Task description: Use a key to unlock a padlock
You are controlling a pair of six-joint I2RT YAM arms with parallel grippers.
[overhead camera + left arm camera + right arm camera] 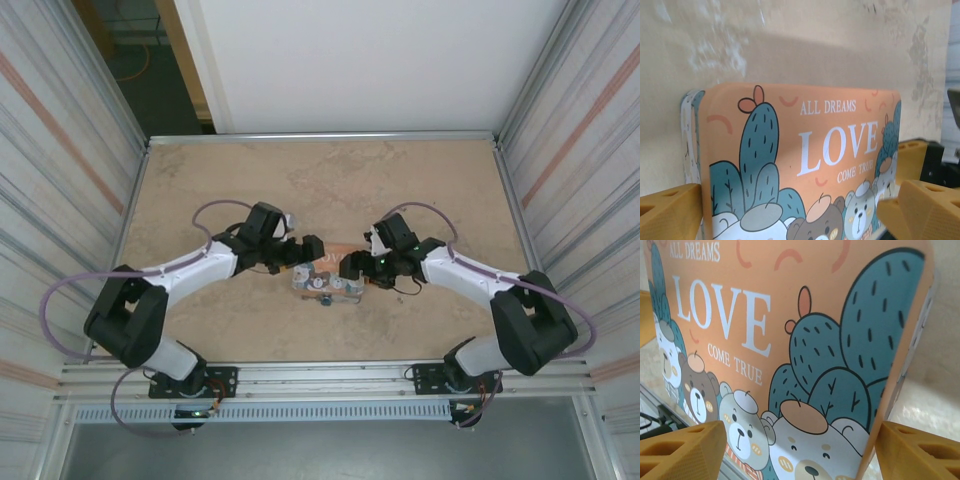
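Since the padlock [324, 299] seems to sit tiny at the LOVE box's [322, 270] 6 o'clock edge, square the box and hold it steady before reaching for the lock. Both arms bend inward, elbows out. Left end effector [306, 252] spread wide at 10 o'clock. Right end effector [352, 267] straddles the 3 o'clock end, can't tell if it's pinching

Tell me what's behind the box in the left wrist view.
Tan table shows behind the box, and a yellow finger of the right pincer pokes out at its far end. The box covers the table directly behind it.
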